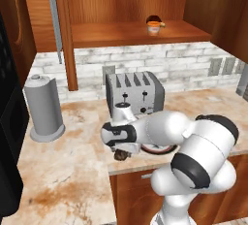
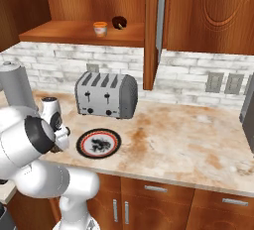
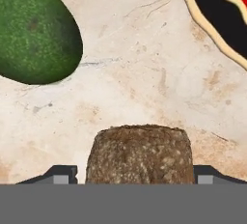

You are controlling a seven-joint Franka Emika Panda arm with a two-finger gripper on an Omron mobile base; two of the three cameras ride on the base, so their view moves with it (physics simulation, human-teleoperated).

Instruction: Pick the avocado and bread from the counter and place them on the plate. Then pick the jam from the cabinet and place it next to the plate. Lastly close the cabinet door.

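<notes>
In the hand view the brown lumpy bread (image 3: pixel 140 153) sits on the counter (image 3: pixel 144 73) between my two finger tips. My gripper (image 3: pixel 135 175) is open and straddles it, with a thin gap on the left side. The glossy green avocado (image 3: pixel 34 30) lies just beyond, to the upper left, and the plate's black rim (image 3: pixel 217 20) crosses the upper right. From the left base camera my gripper (image 1: pixel 121 147) points down over the bread (image 1: pixel 121 155), close to the plate (image 1: pixel 157 148). The plate (image 2: pixel 99 143) has nothing on it. The orange jam (image 1: pixel 153 26) (image 2: pixel 100 28) stands on the open cabinet's shelf (image 1: pixel 121 34).
A silver toaster (image 1: pixel 134 93) (image 2: pixel 105 95) stands right behind the plate. A grey paper towel holder (image 1: pixel 43 107) is at the left. The cabinet door (image 2: pixel 154 30) hangs open edge-on above the counter. A dark brown round thing (image 2: pixel 119 22) sits beside the jam.
</notes>
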